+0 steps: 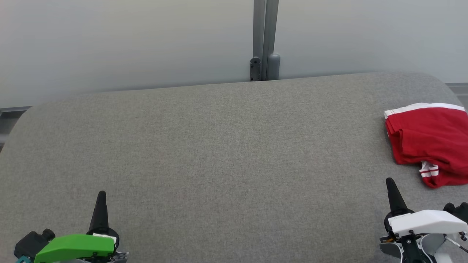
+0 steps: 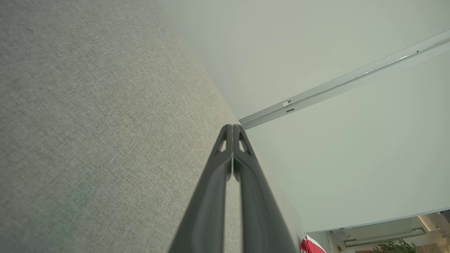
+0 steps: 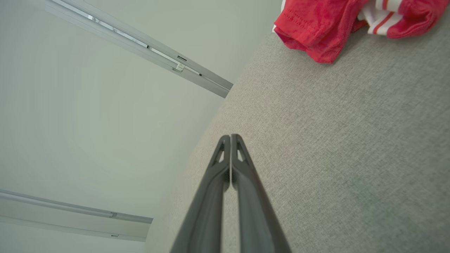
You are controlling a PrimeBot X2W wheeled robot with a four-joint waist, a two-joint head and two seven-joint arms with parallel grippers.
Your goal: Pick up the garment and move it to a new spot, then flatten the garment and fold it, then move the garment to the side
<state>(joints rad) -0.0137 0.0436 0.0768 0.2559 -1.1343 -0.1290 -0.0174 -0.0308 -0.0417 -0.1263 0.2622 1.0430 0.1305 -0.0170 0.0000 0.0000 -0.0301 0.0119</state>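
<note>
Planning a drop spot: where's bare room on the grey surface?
Free: the whole middle and left of the grey surface, from the left gripper across to the right gripper and back to the wall. Crowded: the right edge, where the red garment lies.

No readable text, label or number shows, not even on the garment (image 1: 427, 142).
</note>
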